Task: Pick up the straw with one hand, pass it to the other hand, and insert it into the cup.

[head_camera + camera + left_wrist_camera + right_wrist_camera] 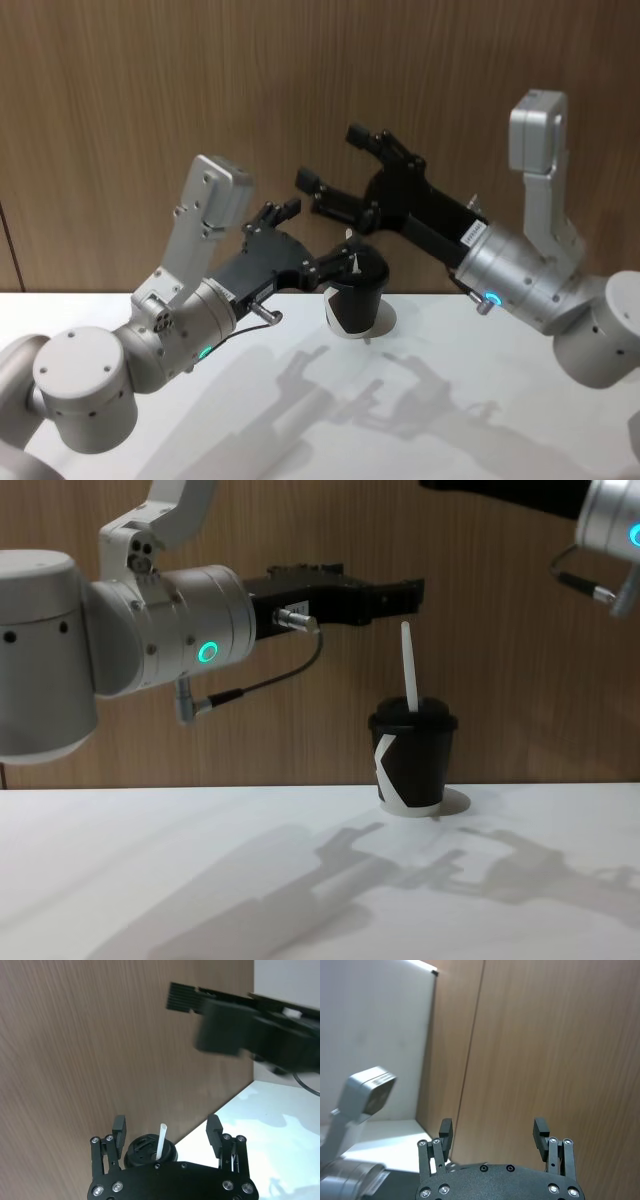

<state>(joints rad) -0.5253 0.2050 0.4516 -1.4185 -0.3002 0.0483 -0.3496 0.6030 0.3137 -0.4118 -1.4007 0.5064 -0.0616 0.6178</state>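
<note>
The black cup (413,765) with a white stripe stands on the white table (200,880). The white straw (408,668) stands upright through its lid (144,1152). My left gripper (402,594) hovers open, just above the straw's top and to its left. In the left wrist view the straw (161,1141) shows between the open left gripper's (166,1127) fingers, touching neither. My right gripper (333,158) is raised high above the cup (358,298), open and holding nothing; the right gripper (492,1130) faces the wall.
A wood-panelled wall (200,90) rises right behind the table's far edge. A round shadow (386,321) lies beside the cup. Both arms' elbows hang over the table's left and right sides.
</note>
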